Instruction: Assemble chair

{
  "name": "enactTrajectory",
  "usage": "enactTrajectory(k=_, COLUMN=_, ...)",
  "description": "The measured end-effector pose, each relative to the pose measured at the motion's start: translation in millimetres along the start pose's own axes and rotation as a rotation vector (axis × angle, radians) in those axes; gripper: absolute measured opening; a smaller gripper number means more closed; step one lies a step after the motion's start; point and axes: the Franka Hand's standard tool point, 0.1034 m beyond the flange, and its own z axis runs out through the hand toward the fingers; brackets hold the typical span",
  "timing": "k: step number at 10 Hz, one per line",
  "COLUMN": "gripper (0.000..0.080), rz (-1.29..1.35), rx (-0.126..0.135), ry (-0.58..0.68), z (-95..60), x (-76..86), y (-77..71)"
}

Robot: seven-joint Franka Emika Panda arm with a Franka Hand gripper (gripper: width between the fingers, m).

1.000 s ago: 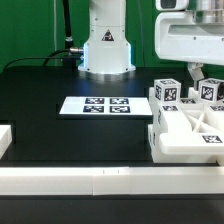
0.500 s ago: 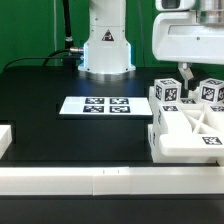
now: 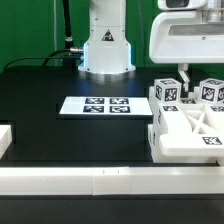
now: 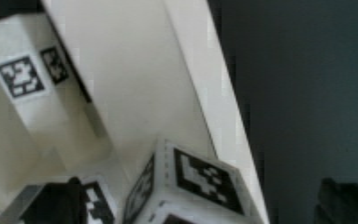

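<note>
Right now the chair (image 3: 190, 128) sits at the exterior view's right, on the near part of the black table (image 3: 60, 135). It is made of chunky white plastic parts that are pushed together. The biggest part is a flat panel with X-shaped ribs (image 3: 205, 122) on its top. Behind the panel stand two blocky posts with black-and-white square tags: one post (image 3: 166, 92) more to the left and another post (image 3: 212, 91) more to the right. A small tag also shows on the near right corner of the panel.

Just above the chair hangs the end effector (image 3: 192, 72), under the big white body of the robot's wrist. One thin finger (image 3: 183, 72) points down into the space between the two tagged posts. The fingers are spread wide apart and hold nothing. In the wrist view, the two dark fingertips (image 4: 60, 203) stand far apart at the edges of the picture, and the white chair parts with their tags fill the space between them, seen from very close. I cannot tell if a finger touches a post.

Farther left on the table lies the marker board (image 3: 96, 105), a thin flat white sheet with several tags on it. Its right end is close beside the chair. Along the near edge of the table runs a long plain white rail (image 3: 100, 181). A short white block (image 3: 4, 140) sits at the far left edge. At the back stands the robot's white base (image 3: 106, 45), in front of a green wall (image 3: 30, 25).
</note>
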Motion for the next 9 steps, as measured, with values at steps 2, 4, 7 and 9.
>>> enactTrajectory(k=2, gripper=0.0649, rz=-0.192, rx=-0.011, ry=0.002, z=0.0, x=0.4, y=1.2)
enactTrajectory(k=4, gripper=0.0649, rz=-0.319, rx=-0.014, ry=0.002, z=0.1, x=0.7, y=2.1)
enactTrajectory(k=7, gripper=0.0649, rz=-0.523, rx=-0.023, ry=0.002, z=0.0, x=1.6, y=4.0)
enactTrajectory(k=9, gripper=0.0649, rz=-0.607, rx=-0.025, ry=0.001, z=0.0, x=1.9, y=4.8)
